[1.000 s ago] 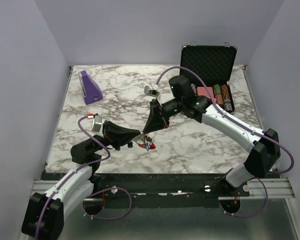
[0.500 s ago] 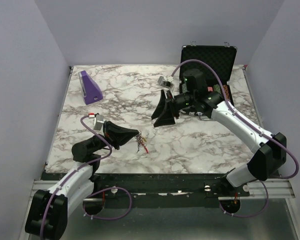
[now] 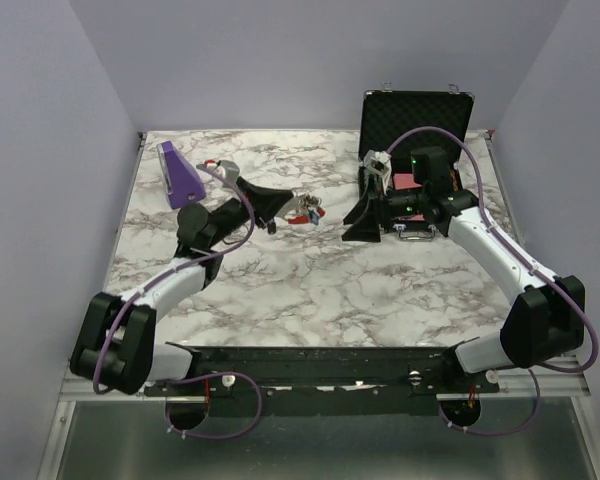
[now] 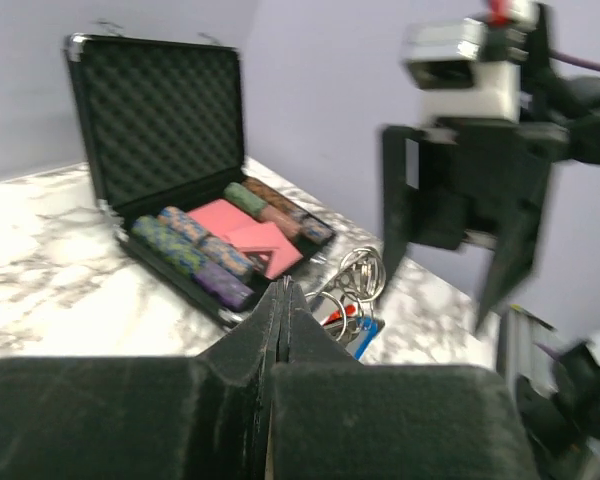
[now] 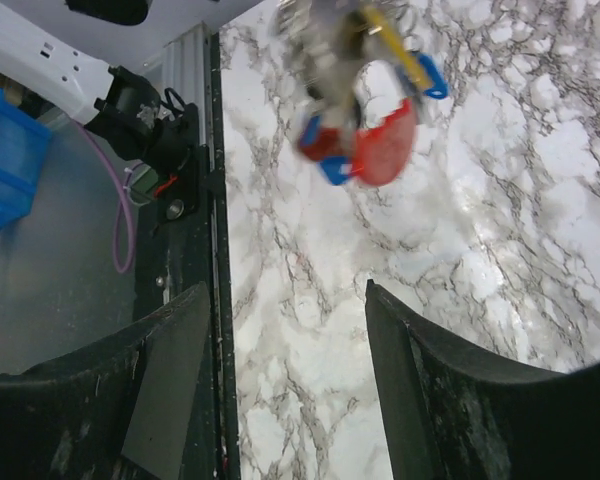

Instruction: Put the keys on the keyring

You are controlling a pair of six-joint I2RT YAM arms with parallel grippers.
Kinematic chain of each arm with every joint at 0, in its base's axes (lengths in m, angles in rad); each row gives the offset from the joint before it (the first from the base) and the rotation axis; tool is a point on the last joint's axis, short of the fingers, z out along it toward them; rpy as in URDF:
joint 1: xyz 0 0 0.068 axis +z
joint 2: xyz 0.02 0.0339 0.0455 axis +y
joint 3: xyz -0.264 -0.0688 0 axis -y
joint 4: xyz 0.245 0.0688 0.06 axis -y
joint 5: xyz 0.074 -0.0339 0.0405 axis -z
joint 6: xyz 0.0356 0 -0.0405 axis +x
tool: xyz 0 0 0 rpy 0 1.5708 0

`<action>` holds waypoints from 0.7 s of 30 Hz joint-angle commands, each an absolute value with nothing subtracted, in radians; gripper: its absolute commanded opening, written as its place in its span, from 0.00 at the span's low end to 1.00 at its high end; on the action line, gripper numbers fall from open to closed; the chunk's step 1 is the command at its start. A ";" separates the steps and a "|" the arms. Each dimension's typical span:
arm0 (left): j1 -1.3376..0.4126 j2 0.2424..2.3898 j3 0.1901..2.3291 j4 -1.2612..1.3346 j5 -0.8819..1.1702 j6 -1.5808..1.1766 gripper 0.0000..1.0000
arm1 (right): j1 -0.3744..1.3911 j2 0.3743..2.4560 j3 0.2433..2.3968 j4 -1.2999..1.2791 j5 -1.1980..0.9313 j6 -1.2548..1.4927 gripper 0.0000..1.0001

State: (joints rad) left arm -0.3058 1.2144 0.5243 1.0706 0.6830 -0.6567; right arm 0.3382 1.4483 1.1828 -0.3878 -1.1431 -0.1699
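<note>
Two tools: left tool clamped shut on the keyring, right tool gaping empty, well apart.

Keyring blurred, top cut by frame edge; keys half hidden behind left fingers, count unreadable.

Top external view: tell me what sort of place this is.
Most likely a robot lab test cell. The left arm and right arm are bolted at the near edge of a marble-patterned table, plain lilac walls box it in, and an open poker chip case sits as a prop.
</note>
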 commanded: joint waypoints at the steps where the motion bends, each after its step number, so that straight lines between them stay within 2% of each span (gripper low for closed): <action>1: -0.354 1.399 0.742 0.904 0.445 -0.490 0.00 | 0.292 1.399 1.137 -0.333 -1.146 -0.189 0.72; 5: -0.390 1.531 0.850 0.818 0.380 -0.381 0.00 | 0.256 1.374 1.097 -0.302 -1.155 -0.183 0.75; 8: -0.413 1.598 0.855 0.758 0.347 -0.359 0.00 | 0.230 1.359 1.074 -0.287 -1.175 -0.181 0.77; 17: -0.477 1.542 0.556 0.848 0.301 -0.387 0.01 | 0.201 1.348 1.040 -0.258 -1.204 -0.176 0.78; 18: -0.483 1.522 0.511 0.870 0.299 -0.396 0.03 | 0.199 1.348 1.039 -0.255 -1.203 -0.178 0.79; 20: -0.488 1.482 0.454 0.868 0.311 -0.408 0.13 | 0.199 1.347 1.032 -0.252 -1.200 -0.182 0.80; 21: -0.489 1.454 0.430 0.856 0.310 -0.416 0.25 | 0.199 1.345 1.028 -0.252 -1.197 -0.187 0.80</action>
State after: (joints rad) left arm -0.4816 1.5642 0.5205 0.7929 0.3313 -0.3939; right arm 0.2073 1.3666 1.0473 -0.2840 -1.1687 -0.1738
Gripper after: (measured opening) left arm 0.070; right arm 0.794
